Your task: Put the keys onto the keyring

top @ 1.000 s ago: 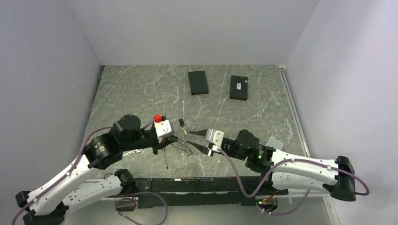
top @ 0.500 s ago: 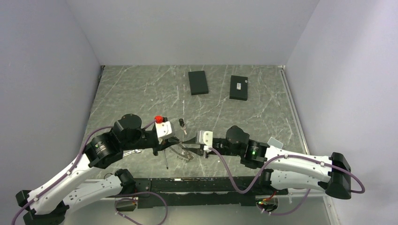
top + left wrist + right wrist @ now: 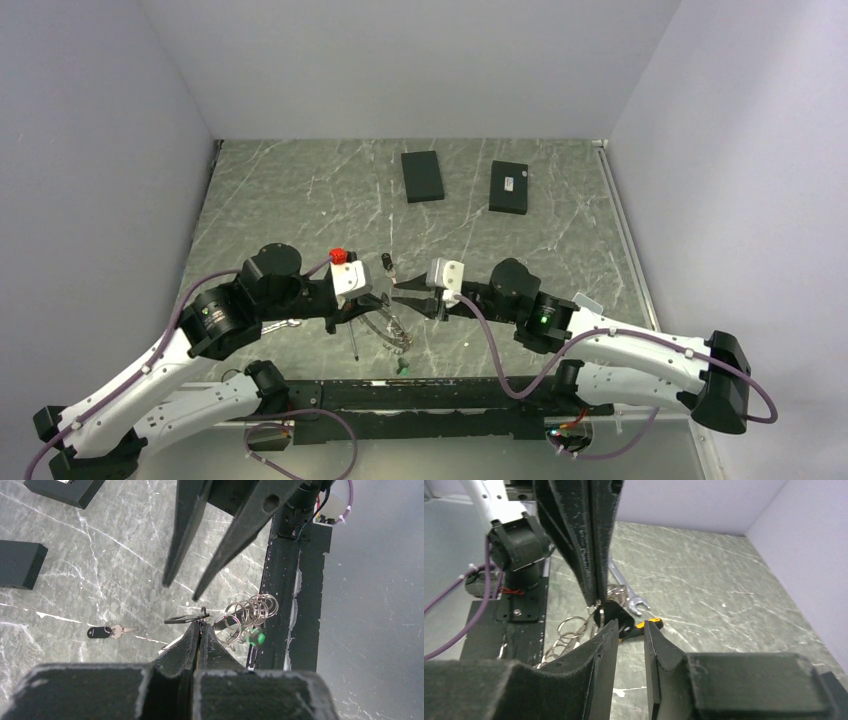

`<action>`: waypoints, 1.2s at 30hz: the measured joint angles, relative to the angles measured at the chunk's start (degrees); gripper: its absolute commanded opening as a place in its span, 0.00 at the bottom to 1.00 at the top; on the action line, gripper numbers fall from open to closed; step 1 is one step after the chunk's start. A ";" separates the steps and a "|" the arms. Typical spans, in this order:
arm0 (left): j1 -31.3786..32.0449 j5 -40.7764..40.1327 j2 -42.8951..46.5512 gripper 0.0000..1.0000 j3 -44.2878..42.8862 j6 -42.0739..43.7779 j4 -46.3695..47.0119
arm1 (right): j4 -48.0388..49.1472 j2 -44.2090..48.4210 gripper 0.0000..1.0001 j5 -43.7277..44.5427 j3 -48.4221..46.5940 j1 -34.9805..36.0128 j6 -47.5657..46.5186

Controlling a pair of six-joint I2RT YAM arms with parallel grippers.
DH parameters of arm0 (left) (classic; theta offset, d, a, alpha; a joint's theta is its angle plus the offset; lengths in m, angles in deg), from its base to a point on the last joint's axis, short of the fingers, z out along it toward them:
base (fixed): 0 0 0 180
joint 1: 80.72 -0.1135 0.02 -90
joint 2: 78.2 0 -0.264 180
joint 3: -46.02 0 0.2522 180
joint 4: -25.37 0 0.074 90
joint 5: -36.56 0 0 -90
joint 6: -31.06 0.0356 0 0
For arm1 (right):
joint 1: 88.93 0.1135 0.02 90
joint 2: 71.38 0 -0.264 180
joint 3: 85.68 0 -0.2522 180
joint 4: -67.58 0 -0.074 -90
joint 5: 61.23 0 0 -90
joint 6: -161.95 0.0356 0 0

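Observation:
My left gripper (image 3: 368,300) is shut on the edge of the grey keyring (image 3: 386,331) and holds it off the table. Its chain of small rings (image 3: 250,611) and green tag (image 3: 256,637) hang toward the near edge, and the tag also shows in the top view (image 3: 403,366). One key (image 3: 386,263) with a black head lies on the table just beyond, also in the left wrist view (image 3: 102,631). My right gripper (image 3: 398,290) is open and empty, its tips a little right of the left fingertips (image 3: 596,597). Other keys are hidden.
A black-and-yellow screwdriver (image 3: 353,340) and a silver wrench (image 3: 285,324) lie under the left arm. Two black boxes (image 3: 422,176) (image 3: 509,187) sit at the back. The black base rail (image 3: 292,605) runs along the near edge.
My right gripper has stayed beside the left gripper and its jaws have narrowed. The keyring is still off the table and its green tag now hangs near the front edge.

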 measured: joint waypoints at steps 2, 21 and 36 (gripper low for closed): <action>0.00 -0.02 0.00 0.00 0.00 0.00 0.00 | -0.37 -0.79 0.30 -1.62 -0.20 0.00 0.24; 0.00 -0.44 0.17 0.00 0.00 -0.02 0.07 | -1.62 -1.53 0.34 -6.14 -1.42 0.00 1.77; 0.00 -0.44 0.04 0.00 0.00 -0.02 0.17 | -1.60 -4.87 0.26 -5.55 -2.05 -0.02 1.75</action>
